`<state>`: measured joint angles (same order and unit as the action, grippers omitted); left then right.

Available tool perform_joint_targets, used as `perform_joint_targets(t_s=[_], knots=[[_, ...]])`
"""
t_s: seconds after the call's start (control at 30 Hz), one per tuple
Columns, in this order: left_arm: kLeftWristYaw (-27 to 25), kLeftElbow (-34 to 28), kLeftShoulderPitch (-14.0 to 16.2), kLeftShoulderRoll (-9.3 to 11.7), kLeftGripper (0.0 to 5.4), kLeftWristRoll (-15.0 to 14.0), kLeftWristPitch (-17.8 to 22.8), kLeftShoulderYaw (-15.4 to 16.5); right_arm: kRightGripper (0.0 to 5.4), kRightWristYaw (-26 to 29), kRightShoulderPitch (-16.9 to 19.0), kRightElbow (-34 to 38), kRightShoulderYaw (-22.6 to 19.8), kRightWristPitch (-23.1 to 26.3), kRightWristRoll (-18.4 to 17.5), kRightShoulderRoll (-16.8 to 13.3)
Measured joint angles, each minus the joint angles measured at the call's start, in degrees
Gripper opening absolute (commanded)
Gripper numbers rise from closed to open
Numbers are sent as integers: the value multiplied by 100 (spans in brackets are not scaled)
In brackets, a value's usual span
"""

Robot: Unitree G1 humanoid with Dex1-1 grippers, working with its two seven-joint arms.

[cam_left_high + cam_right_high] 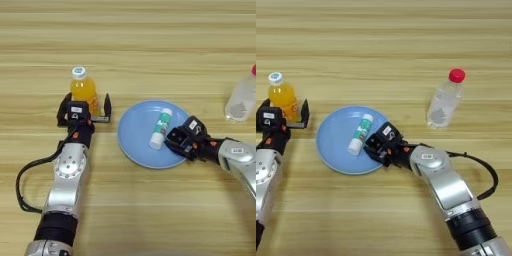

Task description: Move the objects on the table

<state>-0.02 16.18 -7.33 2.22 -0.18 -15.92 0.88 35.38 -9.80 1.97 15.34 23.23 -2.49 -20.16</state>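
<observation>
A white tube with a green label lies on a blue plate in the middle of the table. My right gripper rests over the plate's right part, just right of the tube's near end, partly shut and holding nothing. A clear plastic bottle with a red cap stands upright to the right, apart from both arms. My left gripper is open, its fingers on either side of the base of an orange juice bottle with a white cap.
A black cable loops beside my left forearm at the lower left. Another cable curves off my right forearm. Bare wood stretches across the far half of the table.
</observation>
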Motion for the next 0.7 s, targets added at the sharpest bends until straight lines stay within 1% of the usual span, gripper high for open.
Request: perform_joint_targets(t_s=[0.27, 0.43, 0.57, 0.67, 0.7], knots=[[4, 0, 0, -9, 540, 0, 0, -1, 249, -114, 32, 410, -293, 11, -26, -16], [6, 0, 0, -17, 540, 2, 0, -2, 249, -171, 35, 637, -605, 29, -137, -52], [7, 0, 0, -19, 540, 3, 0, -2, 249, -262, 30, 641, -859, 27, -205, -97], [8, 1, -1, -23, 540, 4, 0, -2, 248, -391, 9, 454, -954, -32, -184, -115], [10, 2, -1, -27, 540, 4, 0, -2, 248, -468, 8, 342, -983, -105, -127, -116]])
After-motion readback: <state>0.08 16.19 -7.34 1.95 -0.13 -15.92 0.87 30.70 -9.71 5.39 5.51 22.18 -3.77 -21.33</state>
